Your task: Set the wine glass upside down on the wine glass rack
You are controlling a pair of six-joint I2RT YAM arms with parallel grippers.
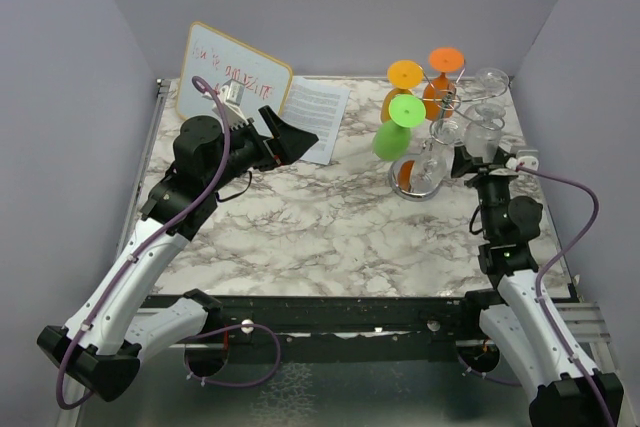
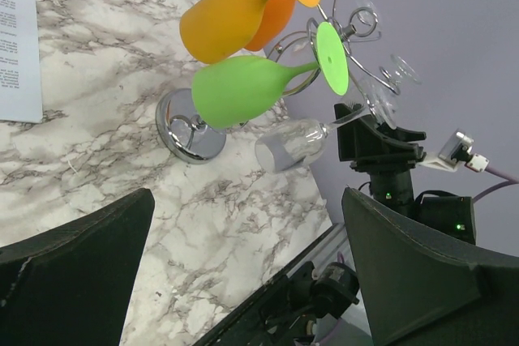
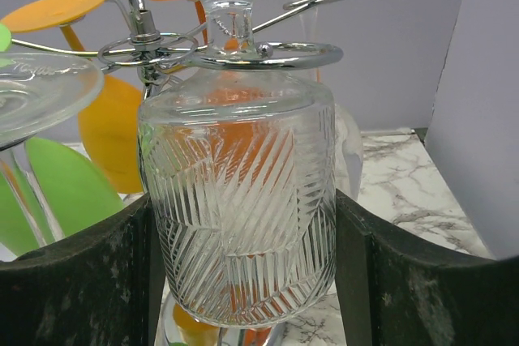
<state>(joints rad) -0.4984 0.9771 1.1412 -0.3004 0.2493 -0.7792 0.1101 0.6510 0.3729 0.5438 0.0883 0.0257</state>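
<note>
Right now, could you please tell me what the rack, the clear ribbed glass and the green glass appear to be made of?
The wine glass rack looks like chromed metal wire: mirror-bright, reflecting colours. The clear ribbed glass seems pressed glass, though clear plastic is possible: transparent, with slanting ribs. The green glass looks like matte opaque plastic or silicone.

I count — wine glass rack [image 2: 203,145] ×1 | clear wine glass [image 3: 239,200] ×3 | coloured glass [image 2: 239,91] ×3: green, orange, yellow-orange | whiteboard [image 1: 215,62] ×1 | paper sheet [image 1: 318,107] ×1
</note>
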